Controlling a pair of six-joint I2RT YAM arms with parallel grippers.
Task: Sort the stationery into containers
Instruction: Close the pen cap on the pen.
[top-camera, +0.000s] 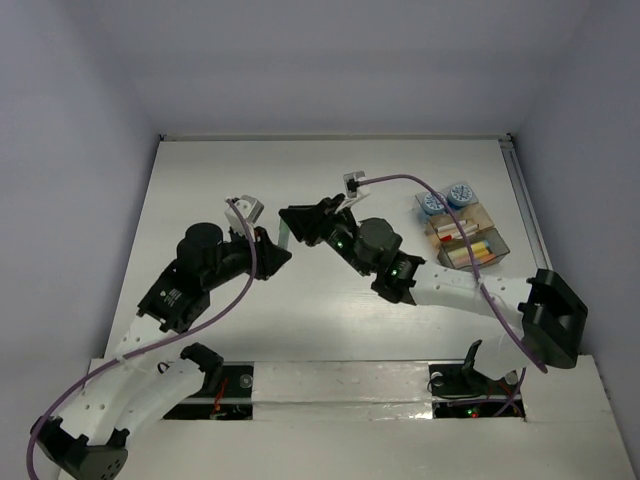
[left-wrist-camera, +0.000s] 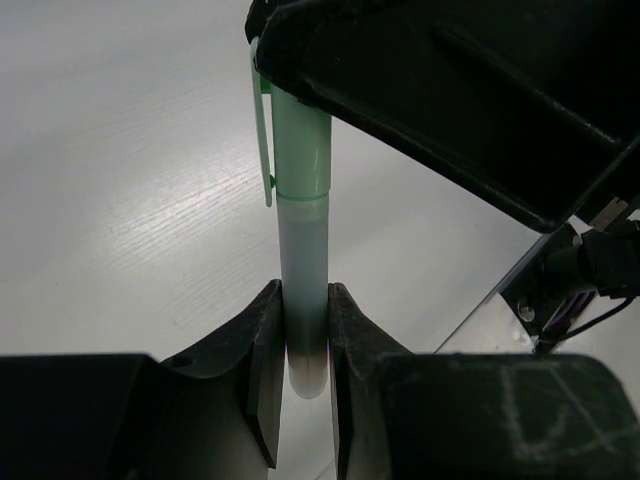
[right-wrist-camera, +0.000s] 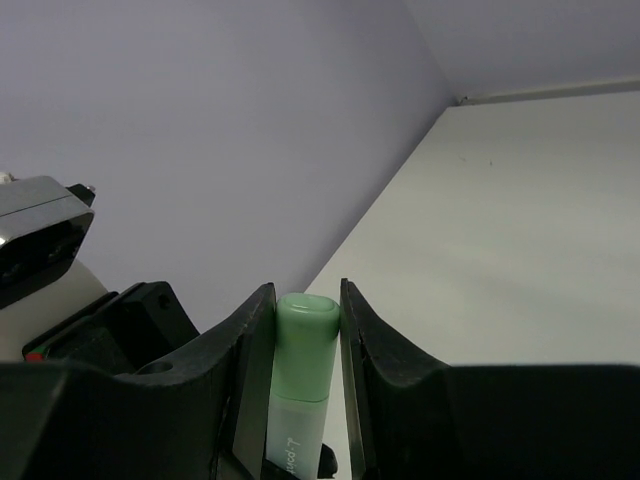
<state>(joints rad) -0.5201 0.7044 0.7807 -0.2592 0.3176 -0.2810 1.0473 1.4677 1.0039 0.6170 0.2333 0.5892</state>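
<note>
1. Black left arm (top-camera: 200, 265) and right arm (top-camera: 450, 290) meet well left of the trays (top-camera: 465, 240); the right is nearer them.
2. Trays are shallow rectangles, clear plastic and tan wood.
3. Left gripper (left-wrist-camera: 303, 320) pinches the frosted barrel; right gripper (right-wrist-camera: 307, 320) clamps the green cap.
4. Pen (left-wrist-camera: 302, 220), smooth and slim, spans both grippers lengthwise, so the left likely releases next.

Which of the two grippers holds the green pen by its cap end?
The right gripper: it clamps the green pen on its solid green cap, whereas the left gripper pinches the pale, translucent barrel at the opposite end.
</note>
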